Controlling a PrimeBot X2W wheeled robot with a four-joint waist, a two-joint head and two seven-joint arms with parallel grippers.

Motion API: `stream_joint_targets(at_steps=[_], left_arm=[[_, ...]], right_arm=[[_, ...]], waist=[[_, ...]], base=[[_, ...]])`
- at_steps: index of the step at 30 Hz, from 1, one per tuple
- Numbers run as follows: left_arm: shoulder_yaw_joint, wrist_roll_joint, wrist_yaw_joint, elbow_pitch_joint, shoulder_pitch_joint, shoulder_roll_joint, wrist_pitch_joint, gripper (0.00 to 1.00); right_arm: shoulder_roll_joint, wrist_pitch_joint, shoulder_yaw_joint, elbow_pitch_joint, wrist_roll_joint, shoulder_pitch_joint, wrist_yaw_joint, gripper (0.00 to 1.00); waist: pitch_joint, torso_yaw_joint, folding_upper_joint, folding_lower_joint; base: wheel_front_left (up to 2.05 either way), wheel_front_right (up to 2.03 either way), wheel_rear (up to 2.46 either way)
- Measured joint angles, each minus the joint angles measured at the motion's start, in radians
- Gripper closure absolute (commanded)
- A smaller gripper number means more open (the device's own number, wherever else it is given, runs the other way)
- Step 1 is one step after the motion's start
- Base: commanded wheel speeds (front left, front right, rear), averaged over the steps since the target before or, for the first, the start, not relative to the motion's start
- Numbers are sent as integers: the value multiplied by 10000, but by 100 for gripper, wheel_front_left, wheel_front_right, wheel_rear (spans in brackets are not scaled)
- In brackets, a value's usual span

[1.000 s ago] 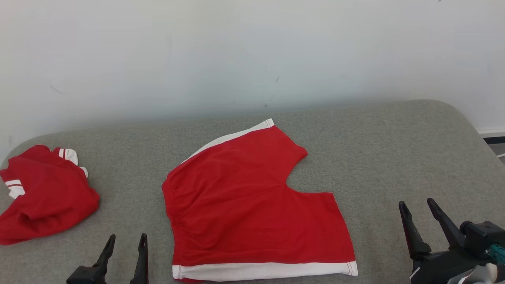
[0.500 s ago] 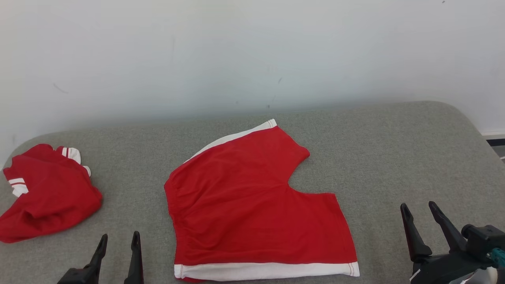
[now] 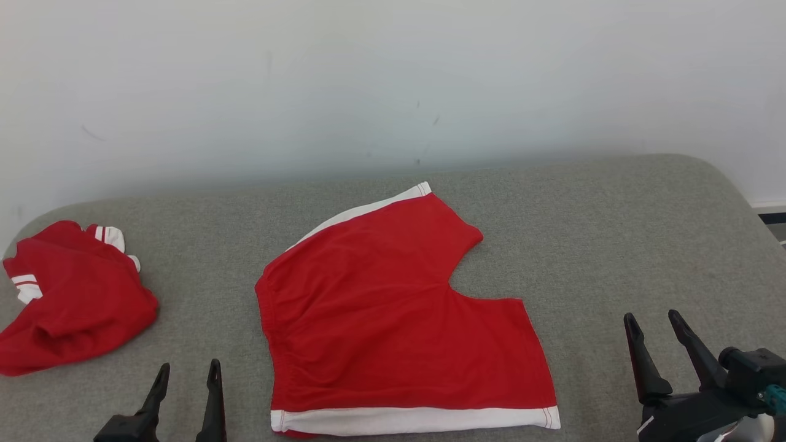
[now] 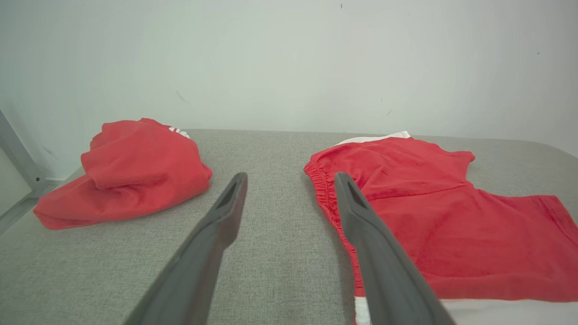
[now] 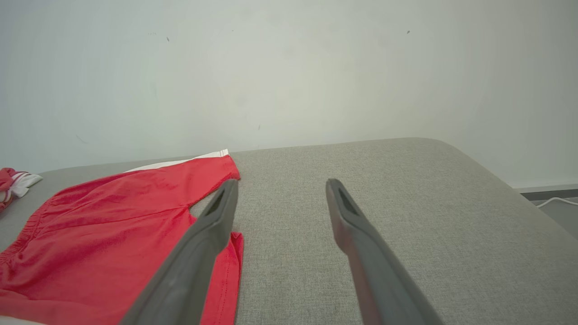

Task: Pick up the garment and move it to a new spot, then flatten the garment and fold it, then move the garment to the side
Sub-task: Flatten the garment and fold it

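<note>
Head view: red garment [image 3: 393, 319] lies flat, waistband leftward, long axis near-to-far; left pincer [image 3: 189, 365] and right pincer [image 3: 651, 315] gape empty.

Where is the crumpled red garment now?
In the head view, the crumpled red garment lies at the left edge of the grey surface, apart from the flat red shorts in the middle.
</note>
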Motion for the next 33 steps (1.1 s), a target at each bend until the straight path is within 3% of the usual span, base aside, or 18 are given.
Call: stream_joint_targets(at_steps=[33], left_arm=[[-25, 604, 0, -332, 22, 13, 784, 0]], right_arm=[[169, 90, -132, 205, -364, -7, 0, 0]], waist=[[-34, -3, 0, 0]], base=[[0, 0, 0]])
